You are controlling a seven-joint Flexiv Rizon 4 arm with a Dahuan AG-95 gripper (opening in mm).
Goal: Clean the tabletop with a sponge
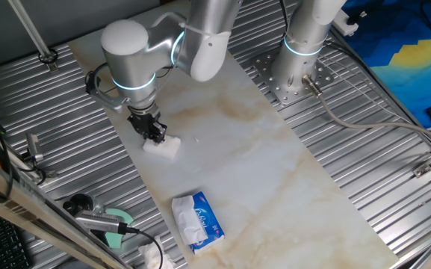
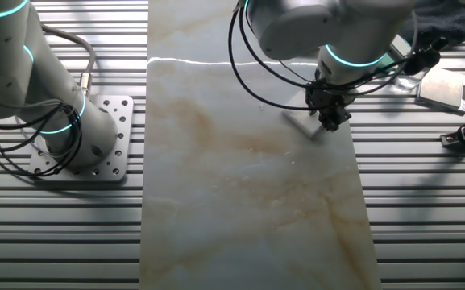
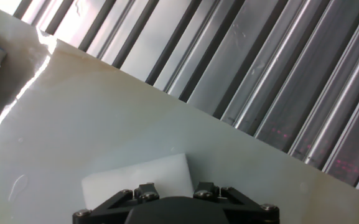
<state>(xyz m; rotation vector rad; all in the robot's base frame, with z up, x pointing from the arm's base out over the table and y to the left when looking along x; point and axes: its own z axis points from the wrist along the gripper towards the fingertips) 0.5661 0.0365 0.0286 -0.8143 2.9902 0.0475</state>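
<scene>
One fixed view: the gripper (image 1: pixel 154 131) clasps the sponge (image 1: pixel 161 147) at left centre of the tabletop (image 1: pixel 260 157); a tissue pack (image 1: pixel 198 220) lies lower down, ribbed metal (image 1: pixel 66 127) flanking.

The other fixed view: sponge (image 2: pixel 306 122) near the slab's right edge, upper right.

Hand view: sponge (image 3: pixel 139 182) at bottom centre, ribbed metal (image 3: pixel 260 68) above.

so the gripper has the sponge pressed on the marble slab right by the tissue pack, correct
Not by the tissue pack. One fixed view shows the gripper pressing the sponge on the tabletop near its edge, well apart from the pack, which lies further along the slab.
</scene>
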